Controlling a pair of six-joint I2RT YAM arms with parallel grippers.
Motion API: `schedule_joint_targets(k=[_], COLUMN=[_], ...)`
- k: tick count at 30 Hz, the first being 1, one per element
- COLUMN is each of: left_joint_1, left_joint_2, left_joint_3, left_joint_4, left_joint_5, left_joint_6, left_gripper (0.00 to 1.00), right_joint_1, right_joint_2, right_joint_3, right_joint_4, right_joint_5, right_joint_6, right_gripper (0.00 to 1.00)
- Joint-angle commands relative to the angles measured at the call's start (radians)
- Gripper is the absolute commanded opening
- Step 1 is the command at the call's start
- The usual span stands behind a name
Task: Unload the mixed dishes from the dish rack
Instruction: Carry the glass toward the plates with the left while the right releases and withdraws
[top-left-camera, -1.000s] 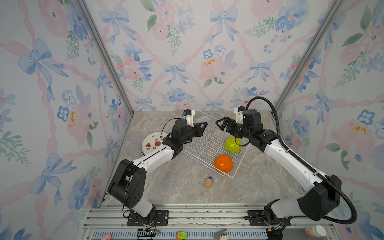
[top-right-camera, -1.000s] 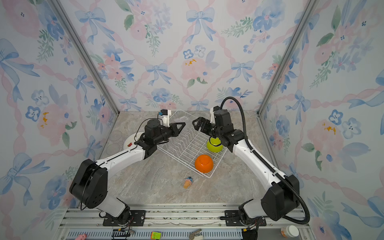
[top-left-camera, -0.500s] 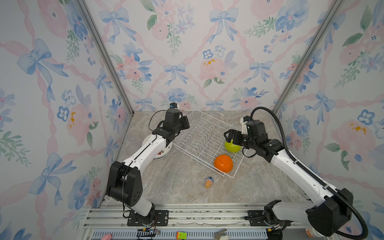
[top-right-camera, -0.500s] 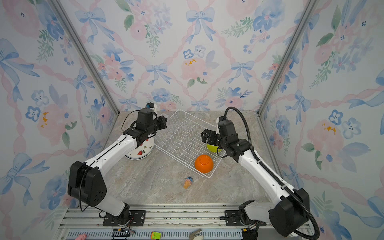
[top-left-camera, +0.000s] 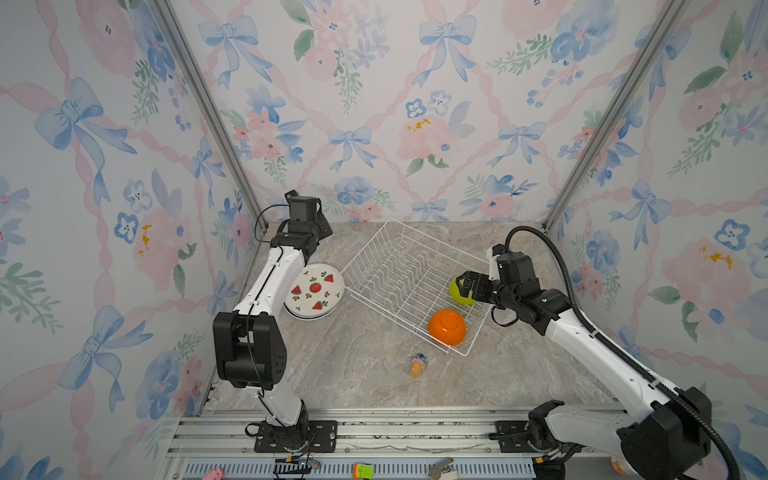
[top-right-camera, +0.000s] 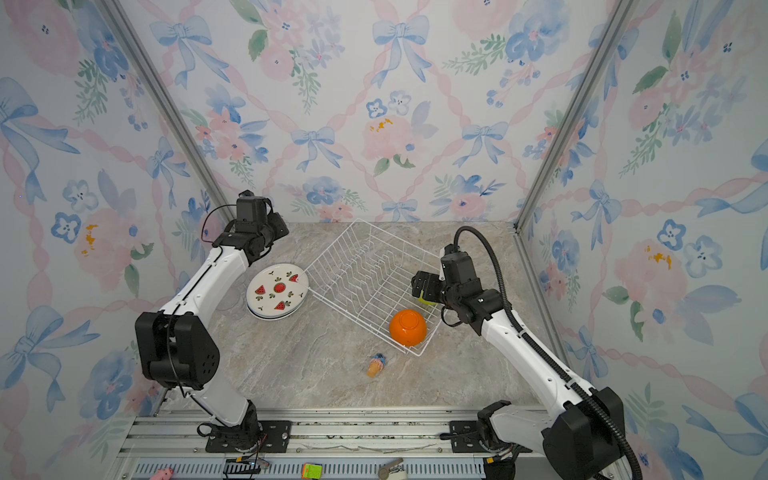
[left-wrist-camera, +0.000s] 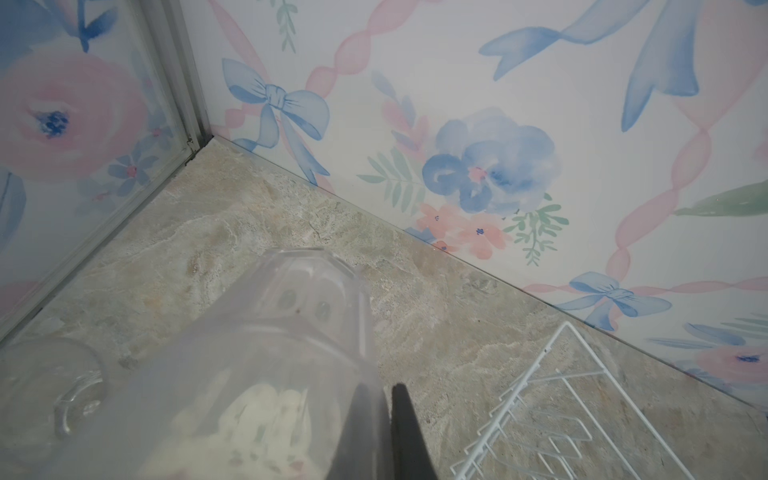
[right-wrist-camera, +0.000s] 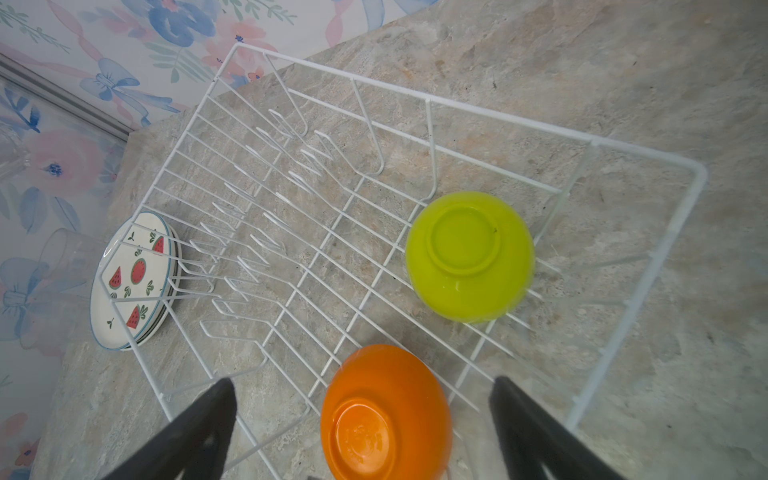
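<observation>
The dish rack (top-left-camera: 386, 270) (top-right-camera: 353, 266) (right-wrist-camera: 316, 174) lies askew mid-table, holding an upturned lime-green bowl (top-left-camera: 465, 300) (right-wrist-camera: 469, 255) and an upturned orange bowl (top-left-camera: 446, 327) (top-right-camera: 408, 327) (right-wrist-camera: 384, 415). My right gripper (top-left-camera: 461, 283) (top-right-camera: 417, 284) (right-wrist-camera: 363, 382) hangs open just above the rack's right side, partly covering the green bowl in both top views. Stacked watermelon plates (top-left-camera: 314, 291) (top-right-camera: 277, 291) (right-wrist-camera: 133, 278) rest on the table left of the rack. My left gripper (left-wrist-camera: 380, 388) is in the back left corner, shut on the wall of a clear glass (left-wrist-camera: 299, 316).
Another clear glass (left-wrist-camera: 54, 386) (right-wrist-camera: 66, 253) stands on the table near the left wall, beside the plates. A small orange-and-blue toy (top-left-camera: 417, 365) (top-right-camera: 376, 365) lies in front of the rack. Walls close in on the left, back and right.
My left arm has swung from over the rack to the back left corner, carrying the glass. My right gripper has moved from the rack's back edge to over the green bowl.
</observation>
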Motion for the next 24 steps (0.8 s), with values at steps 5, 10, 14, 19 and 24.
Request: schedule_joint_targets(k=[5,10,14,19,24], left_joint_1=[0.074,0.104,0.122,0.135,0.143], left_joint_2=[0.152,0.233,0.279,0.354,0.416], left_joint_3=[0.137,0.215,0.248,0.324,0.394], left_joint_4=[-0.109,-0.182,-0.216,-0.237,-0.27], left_joint_5=[0.053,0.059,0.043,0.011,-0.015], left_joint_6=[0.034,0.058,0.085,0.158,0.2], left_gripper=[0.0,0.0,0.0,0.0,0.0], right_joint_1=[-0.021,-0.027,-0.033,-0.037,-0.039], right_joint_2=[-0.046,-0.047,-0.051,-0.062,-0.082], right_joint_3=[-0.056,-0.07,-0.077,-0.089,-0.104], right_joint_4=[-0.028,-0.036,-0.042,-0.052,-0.069], right_joint_5=[0.018,0.019,0.02,0.021,0.032], right_joint_6=[-0.028,-0.038,-0.042,-0.043,-0.044], right_gripper=[0.97,0.97,0.97,0.97,0.97])
